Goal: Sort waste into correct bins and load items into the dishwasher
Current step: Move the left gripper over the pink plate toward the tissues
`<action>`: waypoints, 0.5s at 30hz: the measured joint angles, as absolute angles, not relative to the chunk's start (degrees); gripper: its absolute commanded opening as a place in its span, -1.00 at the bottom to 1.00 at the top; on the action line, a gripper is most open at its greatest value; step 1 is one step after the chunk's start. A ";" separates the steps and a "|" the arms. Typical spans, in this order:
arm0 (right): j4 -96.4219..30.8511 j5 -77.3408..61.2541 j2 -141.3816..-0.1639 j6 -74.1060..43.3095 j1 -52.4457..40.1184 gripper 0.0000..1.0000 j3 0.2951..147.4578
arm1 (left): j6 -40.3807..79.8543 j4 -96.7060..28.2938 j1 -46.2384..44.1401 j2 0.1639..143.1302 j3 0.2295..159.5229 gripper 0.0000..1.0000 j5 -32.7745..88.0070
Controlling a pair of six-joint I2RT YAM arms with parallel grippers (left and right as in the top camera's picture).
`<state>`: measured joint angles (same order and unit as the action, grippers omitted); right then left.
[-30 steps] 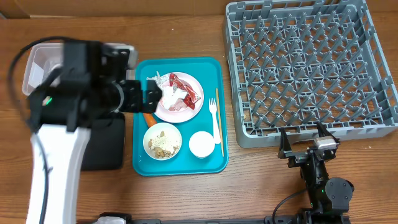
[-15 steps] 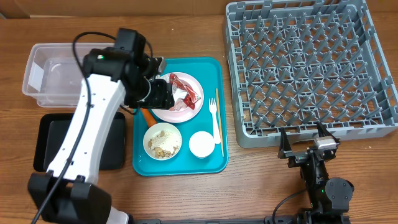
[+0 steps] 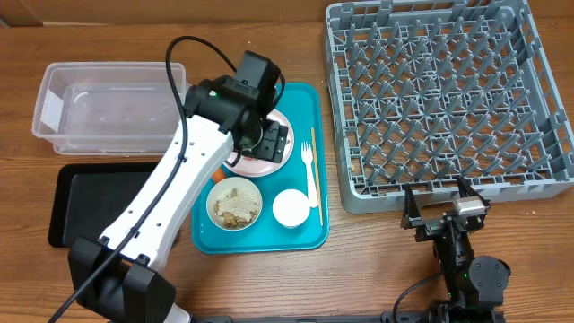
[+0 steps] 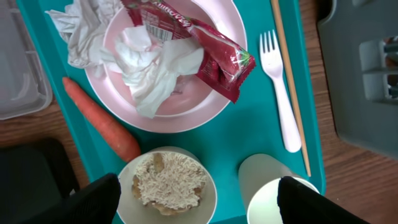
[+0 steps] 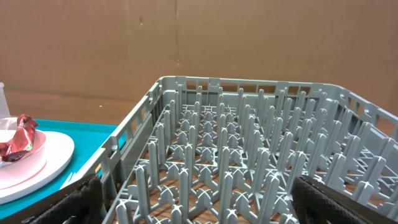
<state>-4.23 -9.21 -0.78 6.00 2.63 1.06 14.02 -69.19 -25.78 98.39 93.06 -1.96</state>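
My left gripper point(image 3: 269, 139) hovers open above the pale-pink plate point(image 4: 168, 87), holding nothing. On the plate lie crumpled white napkins point(image 4: 152, 65) and a red wrapper point(image 4: 208, 46). A carrot point(image 4: 99, 118) lies beside the plate on the teal tray point(image 4: 249, 137). Below it are a bowl of rice scraps point(image 4: 166, 186) and a white cup point(image 4: 273, 196). The white fork point(image 4: 280, 93) and a wooden stick point(image 4: 289, 81) lie to the right. My right gripper point(image 3: 446, 211) rests open at the near edge of the grey dish rack point(image 3: 448, 99).
A clear plastic tub point(image 3: 99, 108) stands at the far left with a shallow black tray point(image 3: 90, 202) in front of it. The rack's upright pegs point(image 5: 249, 155) fill the right wrist view. Bare wood lies along the table's front.
My left arm has swung right, from beside the clear tub to above the pink plate. Its jaws have begun to close. The right arm has not moved.
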 measured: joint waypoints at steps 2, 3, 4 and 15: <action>-4.25 -9.23 -0.78 5.98 2.63 1.00 1.06 | 14.57 -69.21 -25.76 98.39 93.06 0.12 -2.46; -4.29 -9.21 -0.78 6.00 2.63 1.00 1.06 | 14.72 -69.34 -25.74 98.39 93.06 -0.01 -2.63; -4.27 -9.23 -0.78 5.98 2.63 1.00 1.06 | 14.87 -69.67 -25.74 98.39 93.06 -0.17 -2.79; -4.27 -9.21 -0.78 6.00 2.63 1.00 1.06 | 14.85 -70.26 -25.76 98.43 93.06 -0.92 -3.05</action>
